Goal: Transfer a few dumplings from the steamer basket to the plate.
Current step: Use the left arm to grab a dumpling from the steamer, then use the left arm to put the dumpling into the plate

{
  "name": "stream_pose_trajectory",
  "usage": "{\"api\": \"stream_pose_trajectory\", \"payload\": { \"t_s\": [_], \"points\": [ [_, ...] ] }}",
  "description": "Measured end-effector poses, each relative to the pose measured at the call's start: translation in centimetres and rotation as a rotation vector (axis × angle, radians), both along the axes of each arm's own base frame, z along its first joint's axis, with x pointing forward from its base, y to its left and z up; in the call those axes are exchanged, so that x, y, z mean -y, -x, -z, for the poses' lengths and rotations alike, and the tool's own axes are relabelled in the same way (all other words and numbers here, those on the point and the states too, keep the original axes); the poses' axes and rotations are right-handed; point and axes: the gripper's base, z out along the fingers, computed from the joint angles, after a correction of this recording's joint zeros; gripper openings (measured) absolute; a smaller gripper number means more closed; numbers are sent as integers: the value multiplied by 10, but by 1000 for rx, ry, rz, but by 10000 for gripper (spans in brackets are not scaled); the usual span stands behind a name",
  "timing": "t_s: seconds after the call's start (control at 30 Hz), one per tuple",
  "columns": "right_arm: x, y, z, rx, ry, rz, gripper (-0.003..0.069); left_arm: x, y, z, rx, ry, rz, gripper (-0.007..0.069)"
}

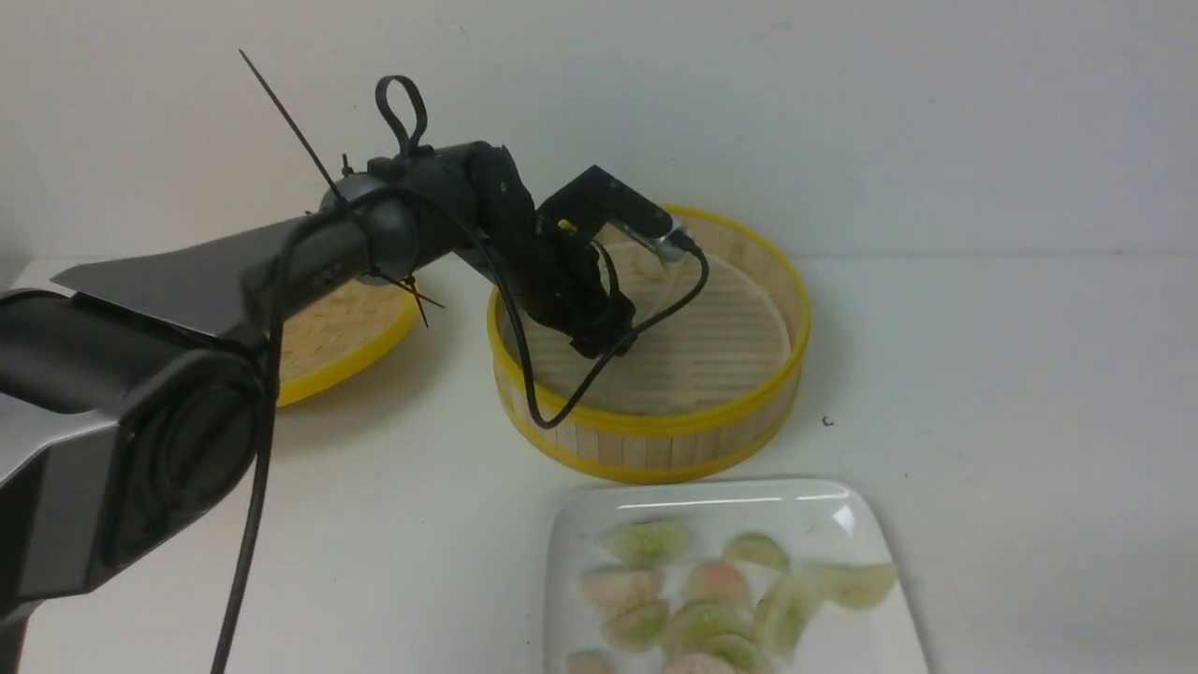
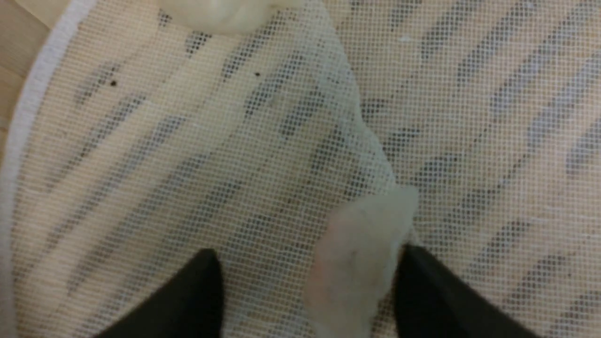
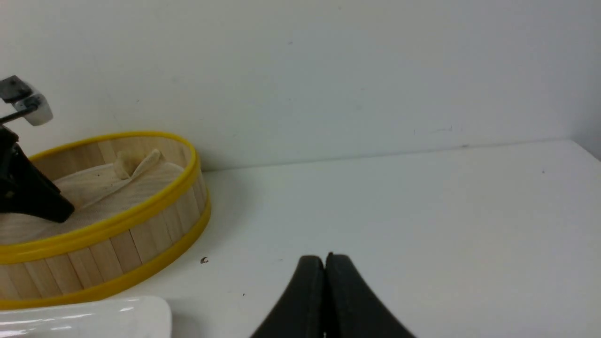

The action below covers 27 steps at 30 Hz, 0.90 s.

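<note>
Pickup is the step, I judge: inside the steamer basket (image 1: 655,426), the left end effector (image 2: 307,254) stands wide open astride 1 pale dumpling (image 2: 359,256) on the mesh liner (image 2: 188,155). 1 finger (image 2: 436,291) touches it, and nothing is gripped. Next I'd close gently, lift it out and carry it to the plate (image 1: 580,524), which holds several dumplings (image 1: 707,608). Right end effector (image 3: 325,258) is closed and empty. Wall (image 1: 842,112) and tabletop (image 1: 1011,374) are plain white.

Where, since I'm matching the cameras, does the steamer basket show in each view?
Front view: steamer basket at the centre, just behind the plate.
Left wrist view: steamer basket seen from inside, its lined floor filling the picture.
Right wrist view: steamer basket cut off by the picture's edge, next to the plate's corner.
Shared landmark: the pale liner inside it.
</note>
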Motion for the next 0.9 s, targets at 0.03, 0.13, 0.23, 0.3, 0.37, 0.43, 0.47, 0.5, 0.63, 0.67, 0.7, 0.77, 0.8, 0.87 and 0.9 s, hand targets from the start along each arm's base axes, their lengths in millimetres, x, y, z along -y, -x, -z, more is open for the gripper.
{"api": "stream_pose_trajectory", "payload": {
  "t_s": [0.03,0.13,0.23,0.3,0.37,0.43,0.47,0.5,0.63,0.67,0.7,0.77,0.8,0.87,0.9],
  "points": [
    [0,0,0,0,0,0,-10,1,0,0,-6,5,-7,379],
    [0,0,0,0,0,0,-10,1,4,-3,-38,12,-19,165],
    [0,0,0,0,0,0,-10,0,10,-20,-58,11,-8,153],
    [0,0,0,0,0,0,-10,-1,15,-37,-57,20,-9,155],
    [0,0,0,0,0,0,-10,-4,24,-71,-41,43,-12,155],
    [0,0,0,0,0,0,-10,-8,38,-102,-58,61,-15,155],
    [0,0,0,0,0,0,-10,-9,44,-112,-69,64,-13,155],
    [0,0,0,0,0,0,-10,-10,45,-115,-73,65,-14,155],
    [0,0,0,0,0,0,-10,-18,83,-157,-227,71,-9,155],
    [0,0,0,0,0,0,-10,-18,86,-159,-239,76,-11,155],
    [0,0,0,0,0,0,-10,-18,89,-161,-244,82,-11,155],
    [0,0,0,0,0,0,-10,-14,104,-165,-269,85,-1,155],
    [0,0,0,0,0,0,-10,-9,112,-161,-291,75,13,155],
    [0,0,0,0,0,0,-10,7,135,-142,-371,35,61,155],
    [0,0,0,0,0,0,-10,8,138,-137,-387,28,66,155]
  ]
}}
